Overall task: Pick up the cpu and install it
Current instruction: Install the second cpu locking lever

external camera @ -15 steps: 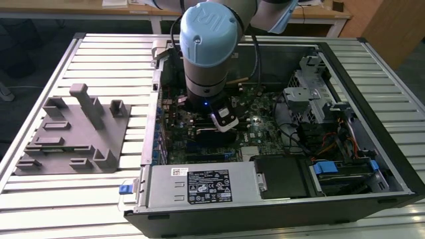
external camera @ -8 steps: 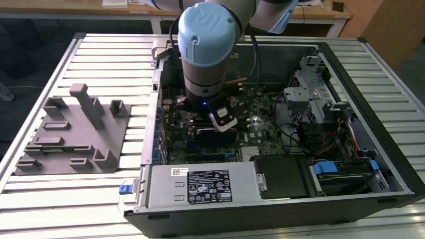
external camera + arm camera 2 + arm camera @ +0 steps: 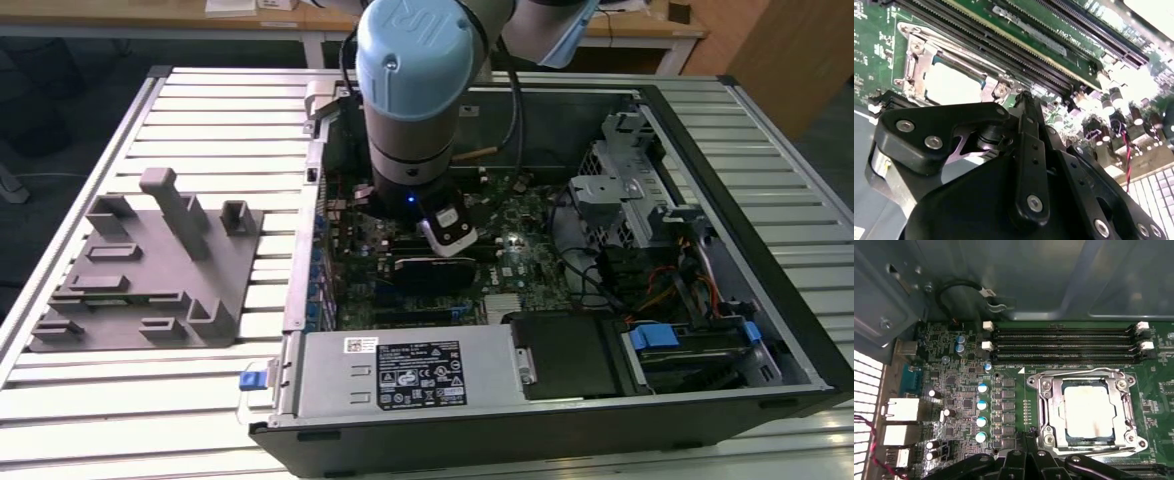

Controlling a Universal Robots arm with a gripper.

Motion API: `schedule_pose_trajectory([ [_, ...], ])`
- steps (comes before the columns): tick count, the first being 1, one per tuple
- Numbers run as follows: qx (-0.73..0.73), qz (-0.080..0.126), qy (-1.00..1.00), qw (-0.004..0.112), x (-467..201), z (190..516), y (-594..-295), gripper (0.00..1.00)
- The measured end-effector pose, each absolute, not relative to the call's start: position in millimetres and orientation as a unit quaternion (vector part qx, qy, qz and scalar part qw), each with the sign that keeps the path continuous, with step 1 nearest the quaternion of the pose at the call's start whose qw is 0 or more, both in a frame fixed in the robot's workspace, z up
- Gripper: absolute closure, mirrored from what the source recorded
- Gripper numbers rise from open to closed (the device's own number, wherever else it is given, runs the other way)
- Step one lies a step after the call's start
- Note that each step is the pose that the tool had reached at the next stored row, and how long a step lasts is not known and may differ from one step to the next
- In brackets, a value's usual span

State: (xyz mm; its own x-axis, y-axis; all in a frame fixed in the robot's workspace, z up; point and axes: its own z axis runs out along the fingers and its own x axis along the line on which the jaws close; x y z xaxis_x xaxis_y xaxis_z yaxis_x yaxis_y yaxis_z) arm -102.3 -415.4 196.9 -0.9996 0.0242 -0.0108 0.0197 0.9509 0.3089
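the small flat square cpu with a pale silver metal top (image 3: 1089, 412) lies seated in the metal-framed socket (image 3: 1046, 410) on the green motherboard (image 3: 954, 385), beside the long black memory slots (image 3: 1064, 345). the black pincer (image 3: 1029, 452) hangs just above the board next to the socket, apart from the cpu, holding nothing; its fingers are together. in the exterior view the arm reaches into the open black computer case (image 3: 747, 290) on the slatted metal table (image 3: 214, 110), near a grey plastic block with upright posts (image 3: 140, 265).
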Motion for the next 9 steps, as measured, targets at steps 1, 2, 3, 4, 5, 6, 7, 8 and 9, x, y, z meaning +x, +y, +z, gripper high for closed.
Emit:
schedule_pose_trajectory([
  [1,0.012,0.154,0.988,0.007,-102.2,198.9,-415.0,0.89],
  [2,0.013,0.152,0.988,0.008,-102.2,200.6,-414.6,0.89],
  [3,0.014,0.148,0.989,0.008,-102.2,202.1,-414.2,0.89],
  [4,0.016,0.144,0.989,0.008,-102.2,203.4,-414.0,0.89],
  [5,0.018,0.14,0.99,0.009,-102.2,204.6,-413.7,0.89],
  [6,0.02,0.136,0.991,0.009,-102.2,205.3,-413.5,0.89],
  [7,0.022,0.132,0.991,0.009,-102.1,205.5,-413.0,0.89],
  [8,0.024,0.131,0.991,0.009,-101.9,205.5,-412.0,0.89],
  [9,0.025,0.13,0.991,0.01,-101.5,205.5,-410.6,0.89],
])
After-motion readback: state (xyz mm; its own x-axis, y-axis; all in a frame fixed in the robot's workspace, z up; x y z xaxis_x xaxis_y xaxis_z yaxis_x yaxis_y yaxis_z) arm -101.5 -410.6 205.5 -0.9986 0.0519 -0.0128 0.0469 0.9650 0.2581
